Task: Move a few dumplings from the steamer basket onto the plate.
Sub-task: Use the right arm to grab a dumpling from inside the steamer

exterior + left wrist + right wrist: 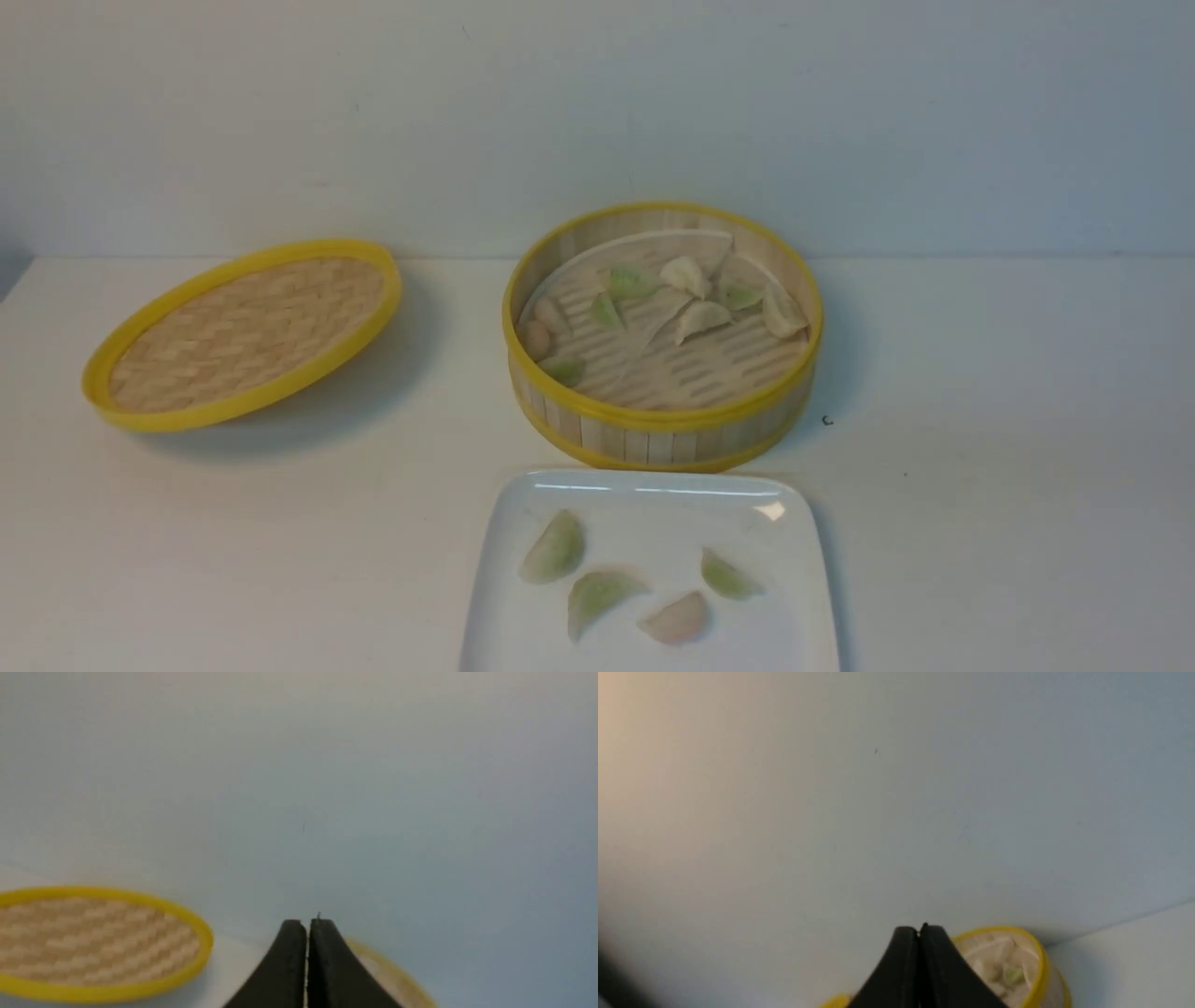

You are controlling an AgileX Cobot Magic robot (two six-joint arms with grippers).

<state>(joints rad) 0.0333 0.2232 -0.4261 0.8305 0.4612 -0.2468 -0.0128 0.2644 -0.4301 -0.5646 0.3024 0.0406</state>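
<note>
- Only the wrist cameras show the tools. The left gripper (307, 926) is clenched, its two black fingers pressed flat together with nothing between them.
- The right gripper (919, 931) is clenched the same way and holds nothing.
- Past the left gripper's tips and off to one side lies the woven lid (93, 945). A yellow rim peeks out from behind the opposite finger.
- Just beyond the right gripper's tips, partly hidden by one finger, stands the basket (1043, 963) with pale and green pieces inside.
- Only the front camera takes in the whole layout. It alone shows the plate (653, 499), which lies just in front of the basket on the robot's side.
- The dumplings (597, 593) are split between the two. Four lie on the plate, three green and one pinkish, all apart from each other. Several more, green and cream, are scattered over the basket's slotted floor.
- The lid rests tilted, well apart from the basket.
- The table (980, 523) is plain white, with a small dark mark (826, 421) near the basket.
- The wall (597, 112) behind is bare, pale blue-grey.
</note>
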